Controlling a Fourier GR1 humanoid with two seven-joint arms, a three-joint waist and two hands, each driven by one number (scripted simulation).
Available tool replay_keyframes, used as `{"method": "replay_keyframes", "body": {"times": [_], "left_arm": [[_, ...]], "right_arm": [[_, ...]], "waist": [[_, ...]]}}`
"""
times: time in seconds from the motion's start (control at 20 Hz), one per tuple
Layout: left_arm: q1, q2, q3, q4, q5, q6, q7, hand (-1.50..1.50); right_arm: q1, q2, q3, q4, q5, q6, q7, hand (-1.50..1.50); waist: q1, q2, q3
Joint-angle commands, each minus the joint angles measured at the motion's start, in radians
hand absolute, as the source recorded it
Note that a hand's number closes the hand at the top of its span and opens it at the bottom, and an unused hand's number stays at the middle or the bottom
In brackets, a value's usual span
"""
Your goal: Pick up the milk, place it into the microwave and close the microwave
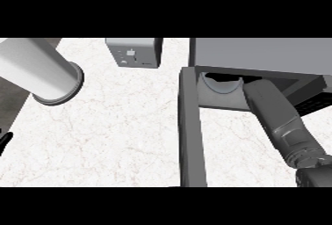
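The right forearm [276,118] reaches into the open microwave [259,55]; its hand is hidden inside, so whether its fingers are apart or clamped cannot be told. The milk is not visible, probably inside the cavity. The step in hand appears to be placement. Next: withdraw the arm and swing the open door [193,132] shut. The left hand [4,140] barely shows at the bench [110,140]'s left edge.
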Motion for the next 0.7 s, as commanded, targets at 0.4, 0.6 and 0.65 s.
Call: {"method": "replay_keyframes", "body": {"times": [0.4, 0.6, 0.65], "left_arm": [[-0.049, -0.06, -0.162, -0.042, -0.06, 0.018, 0.065, 1.5], [0.008, -0.061, -0.247, -0.076, -0.089, 0.06, 0.063, 1.5], [-0.047, -0.061, -0.23, -0.022, -0.096, 0.053, 0.077, 1.5]], "right_arm": [[0.109, 0.015, -0.102, 0.004, -0.126, 0.334, -0.107, -1.5], [0.158, 0.034, -0.104, -0.007, -0.148, 0.449, -0.126, -1.5], [0.204, 0.021, -0.101, -0.015, -0.149, 0.491, -0.168, -1.5]], "waist": [[-0.057, -0.028, -0.004], [-0.067, -0.038, -0.005], [-0.079, -0.039, -0.005]]}}
